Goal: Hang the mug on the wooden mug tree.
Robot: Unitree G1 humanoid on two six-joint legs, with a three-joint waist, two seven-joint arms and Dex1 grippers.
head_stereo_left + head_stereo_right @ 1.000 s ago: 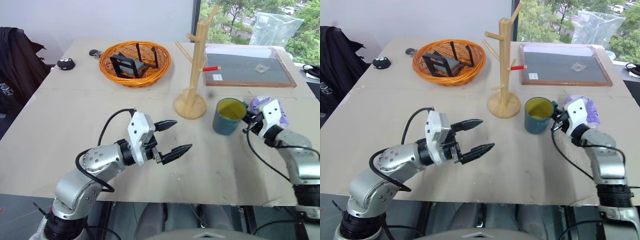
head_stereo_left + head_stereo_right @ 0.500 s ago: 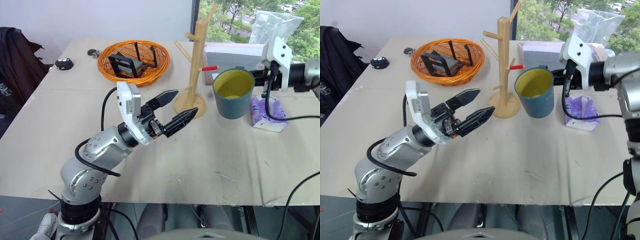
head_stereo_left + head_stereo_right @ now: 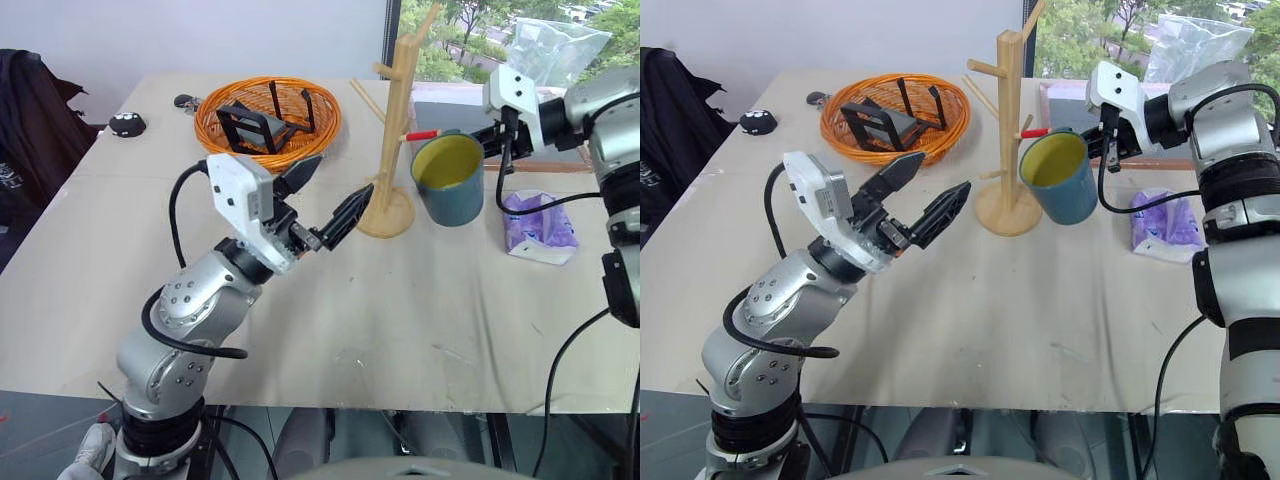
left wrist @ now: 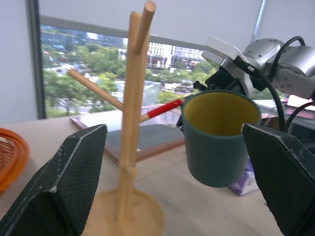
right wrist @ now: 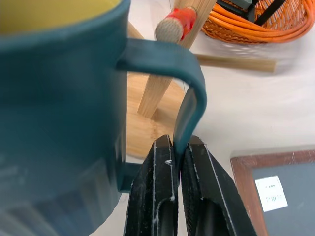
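Observation:
The teal mug, yellow inside, hangs in the air just right of the wooden mug tree. My right gripper is shut on the mug's loop handle, which is pinched between the two black fingers. The tree's red-tipped peg shows just past the handle's upper bar, outside the loop. The tree stands upright on its round base. My left gripper is open and empty, raised left of the tree and pointing at it. Its fingers frame the tree and mug.
An orange wicker basket holding black items sits behind the left arm. A framed grey board lies behind the mug. A purple packet lies on the table under the right arm. A small black object rests at the far left.
The right gripper has lifted the mug off the table and carried it left, up beside the red-tipped peg. The left gripper has risen and turned toward the tree.

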